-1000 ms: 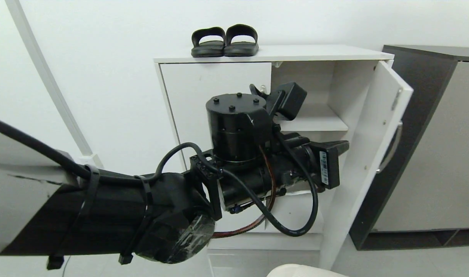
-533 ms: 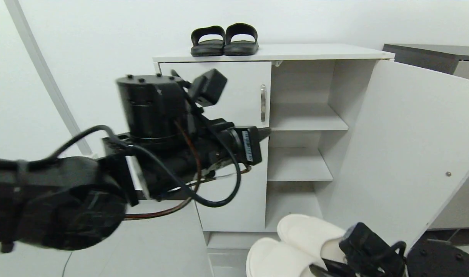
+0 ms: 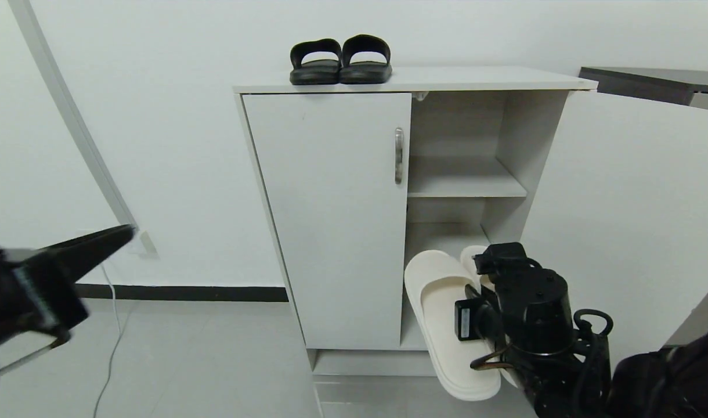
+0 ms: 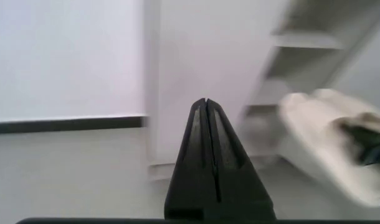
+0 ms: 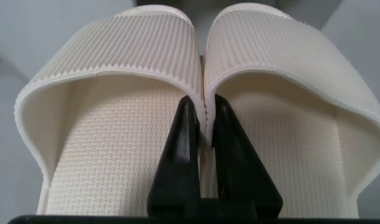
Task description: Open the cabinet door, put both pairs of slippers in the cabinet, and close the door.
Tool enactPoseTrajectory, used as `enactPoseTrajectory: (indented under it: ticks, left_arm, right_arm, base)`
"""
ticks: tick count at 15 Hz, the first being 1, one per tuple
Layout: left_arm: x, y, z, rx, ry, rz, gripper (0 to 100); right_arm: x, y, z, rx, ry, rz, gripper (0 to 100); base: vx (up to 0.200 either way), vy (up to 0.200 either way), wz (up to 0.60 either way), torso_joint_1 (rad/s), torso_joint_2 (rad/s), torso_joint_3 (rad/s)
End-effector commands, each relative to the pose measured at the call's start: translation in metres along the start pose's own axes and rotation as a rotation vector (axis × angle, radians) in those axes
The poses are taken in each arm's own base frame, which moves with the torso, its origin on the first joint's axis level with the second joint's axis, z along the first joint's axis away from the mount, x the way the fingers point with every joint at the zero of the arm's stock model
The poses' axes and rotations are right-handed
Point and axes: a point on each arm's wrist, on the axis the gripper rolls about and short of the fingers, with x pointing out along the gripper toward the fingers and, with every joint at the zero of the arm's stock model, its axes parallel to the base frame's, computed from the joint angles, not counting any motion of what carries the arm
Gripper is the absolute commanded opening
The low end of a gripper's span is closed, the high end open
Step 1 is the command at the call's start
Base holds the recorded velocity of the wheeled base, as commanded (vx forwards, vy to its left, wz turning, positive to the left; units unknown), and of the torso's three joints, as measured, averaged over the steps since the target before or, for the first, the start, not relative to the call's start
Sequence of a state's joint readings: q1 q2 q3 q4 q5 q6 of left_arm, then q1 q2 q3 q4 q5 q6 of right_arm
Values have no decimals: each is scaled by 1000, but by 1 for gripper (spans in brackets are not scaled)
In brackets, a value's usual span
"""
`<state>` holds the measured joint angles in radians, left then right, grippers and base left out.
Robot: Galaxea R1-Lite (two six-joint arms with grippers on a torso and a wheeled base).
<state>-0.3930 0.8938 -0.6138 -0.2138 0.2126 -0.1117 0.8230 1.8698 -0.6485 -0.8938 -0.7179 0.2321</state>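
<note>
A: Nearest first. Right gripper point(image 5: 202, 107)?
B: Clamped on the white slippers point(image 5: 109, 130). It pinches the two inner edges together where the pair meets, so one thin pinch carries both.
A: Where is the pair?
B: Low, at the mouth of the right bay of the cabinet point(image 3: 505, 78). Toes are tipped up toward the lower shelf point(image 3: 441, 235) and heels hang out over the floor point(image 3: 215, 360). Cannot tell whether the toes have crossed the front edge.
A: Left gripper point(image 4: 205, 112)?
B: Fingers pressed together, holding nothing, out to the left and well apart from the cabinet.
A: Risks?
B: Judgement only.
(1) The soft edges could slide out of the pinch, one slipper dropping first.
(2) The tilted pair may catch the shelf's front lip or the edge of the closed door point(image 3: 331, 220) going in.
(3) Heels left overhanging would block the open door point(image 3: 621, 220) from shutting.
A: Farther back?
B: Black slippers point(image 3: 340, 61) sit side by side on the cabinet top, not yet stowed. That high reach looks like the harder pick.
</note>
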Motion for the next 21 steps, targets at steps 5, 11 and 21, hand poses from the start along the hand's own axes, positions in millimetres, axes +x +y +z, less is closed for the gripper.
enactPoseTrajectory:
  ticks: [5,11,21]
  left_arm:
    - [-123,32,-111,40,-144,541,0]
    - [-114,36,-177,93,-114,424,0]
    - [-112,30,-182,119,-68,145,0]
  right_arm:
    - [16,0,-10,-15,25,-41,0]
    - [19,3,-14,-20,29,-44,0]
    - [39,18,-28,-13,36,-72,0]
  base:
    - [0,0,0,0,0,0]
    - [0,0,0,0,0,0]
    - [0,0,0,0,0,0]
